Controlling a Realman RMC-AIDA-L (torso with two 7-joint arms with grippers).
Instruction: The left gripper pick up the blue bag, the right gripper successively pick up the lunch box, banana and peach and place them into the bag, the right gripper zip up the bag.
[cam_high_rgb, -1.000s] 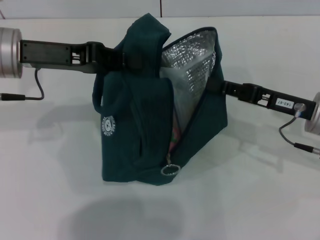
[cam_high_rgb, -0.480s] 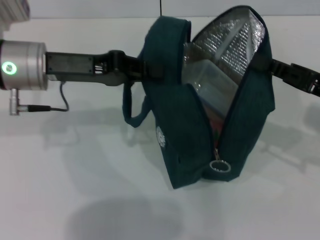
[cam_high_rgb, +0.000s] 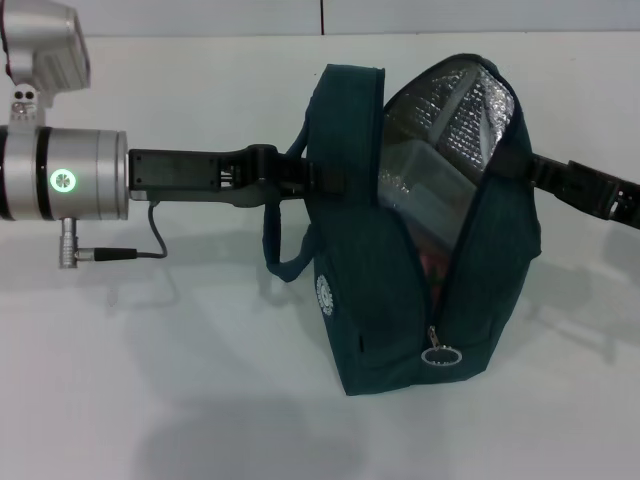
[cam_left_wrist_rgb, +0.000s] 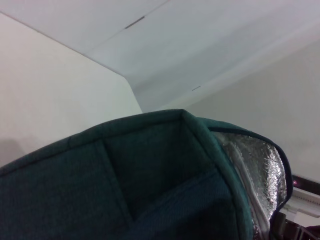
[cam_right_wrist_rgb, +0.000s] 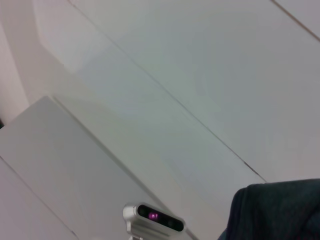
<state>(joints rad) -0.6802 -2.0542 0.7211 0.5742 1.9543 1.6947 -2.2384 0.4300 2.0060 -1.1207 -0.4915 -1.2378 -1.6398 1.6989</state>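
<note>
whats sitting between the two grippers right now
In the head view, the blue bag stands open between the left gripper and right gripper, the lunch box showing inside.

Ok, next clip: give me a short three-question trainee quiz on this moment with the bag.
1. True or false: the blue bag is zipped shut.
2. Which gripper meets the bag at its silver-lined side?
A. the left gripper
B. the right gripper
C. neither
3. Fill in: the zipper's ring pull hangs at the ____ end of the opening.

Key
1. False: the mouth gapes, showing the foil lining and the lunch box inside.
2. B; the left gripper meets the opposite, teal outer side.
3. Lower, near the table.
</note>
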